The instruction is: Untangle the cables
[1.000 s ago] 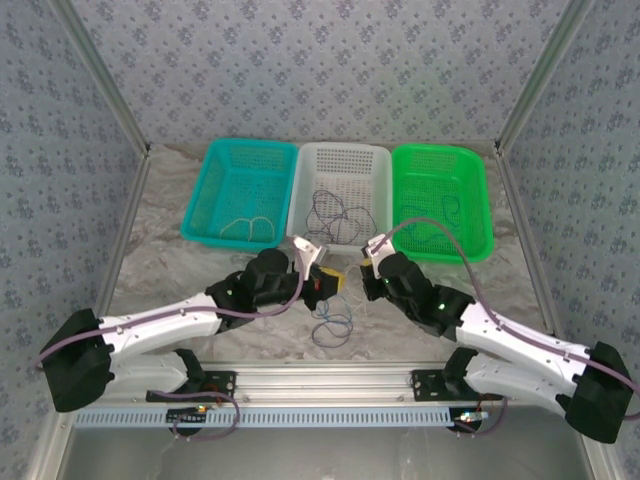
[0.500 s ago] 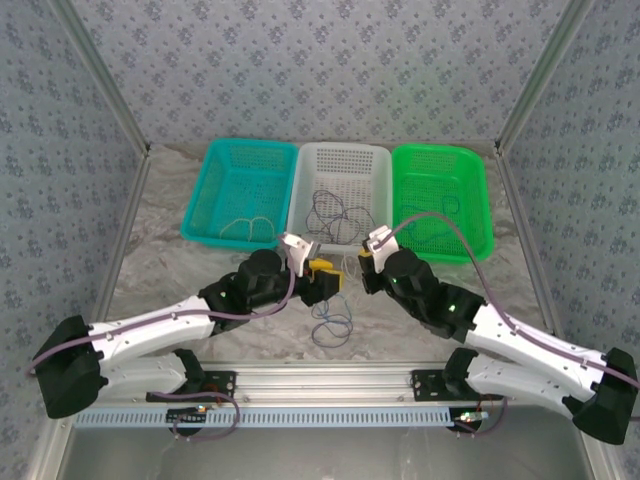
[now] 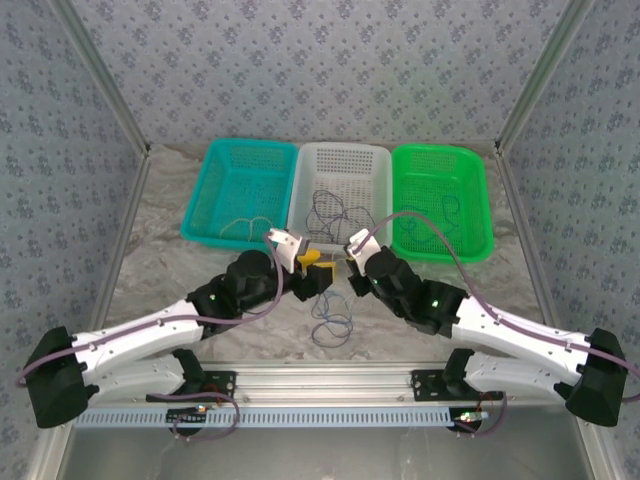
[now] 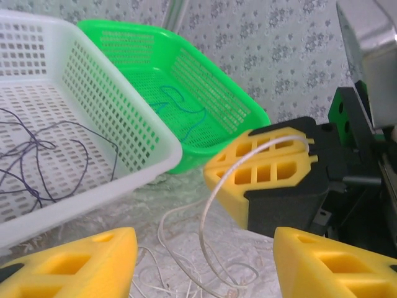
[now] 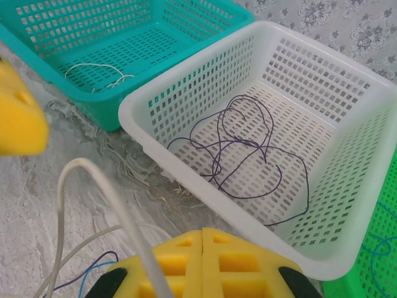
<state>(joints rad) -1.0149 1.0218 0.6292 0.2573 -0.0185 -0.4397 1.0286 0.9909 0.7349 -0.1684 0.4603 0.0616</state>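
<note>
**Right gripper clamping one whitish cable, left gripper standing wide**

The top view is showing the whole layout: three baskets are sitting side by side at the far edge of the table (image 3: 150,270), namely a teal basket (image 3: 225,165), a white basket (image 3: 375,175) and a green basket (image 3: 470,180). The two grippers are meeting just in front of them. A small tangle of loose cables (image 3: 331,326) is lying on the table beneath the grippers.

The left wrist camera is adding what the top view is blurring. The left gripper (image 4: 205,248) is holding its two yellow fingers spread wide apart, gripping nothing. The right gripper (image 4: 263,167) is facing it, with a whitish cable (image 4: 206,205) arcing out of it down to the table.

The right wrist camera is confirming that the right gripper's fingers are pressing together on that cable. It is also showing the basket contents: one dark cable (image 5: 236,144) in the white basket and one pale cable (image 5: 93,67) in the teal basket. The left wrist view is showing a blue cable (image 4: 180,105) in the green one.
</note>
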